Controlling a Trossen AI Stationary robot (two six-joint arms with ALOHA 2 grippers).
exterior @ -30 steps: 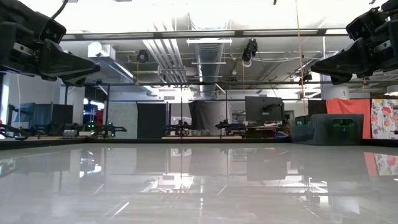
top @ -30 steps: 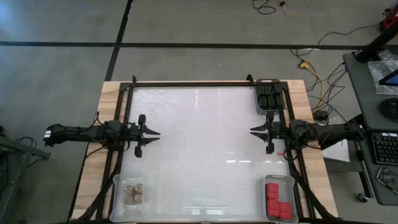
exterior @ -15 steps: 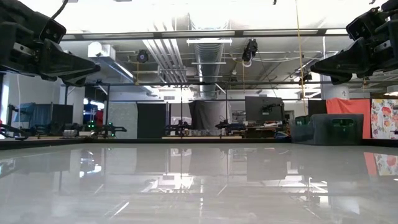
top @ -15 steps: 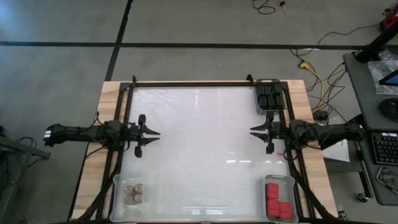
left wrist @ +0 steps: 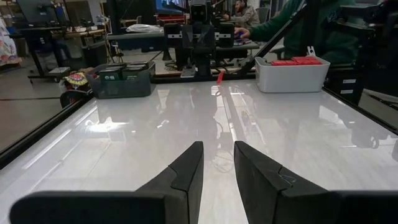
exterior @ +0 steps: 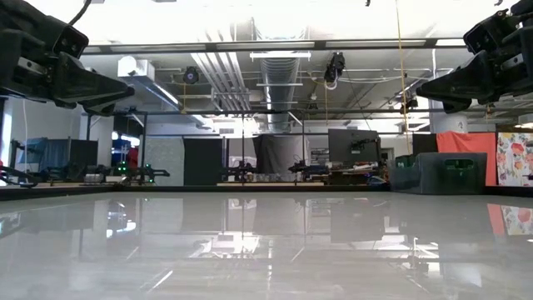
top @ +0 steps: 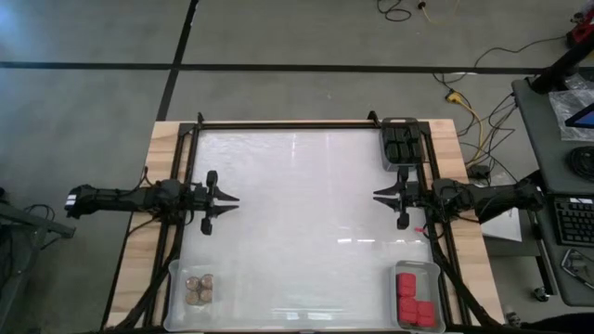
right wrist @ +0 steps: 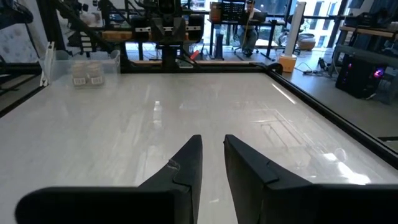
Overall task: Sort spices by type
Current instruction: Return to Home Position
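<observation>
Light is bright and even, coming from overhead. My glossy white table top throws it back: a pale glare streak toward 12 o'clock in the high view, mirrored ceiling strip lights in the low view, whose 12 o'clock edge is washed out white. My left fingers and right fingers show as dark, flat shapes.

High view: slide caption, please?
Red blocky jars, black jars, round tan jars in separate bins; left tool, right tool aside.
</observation>
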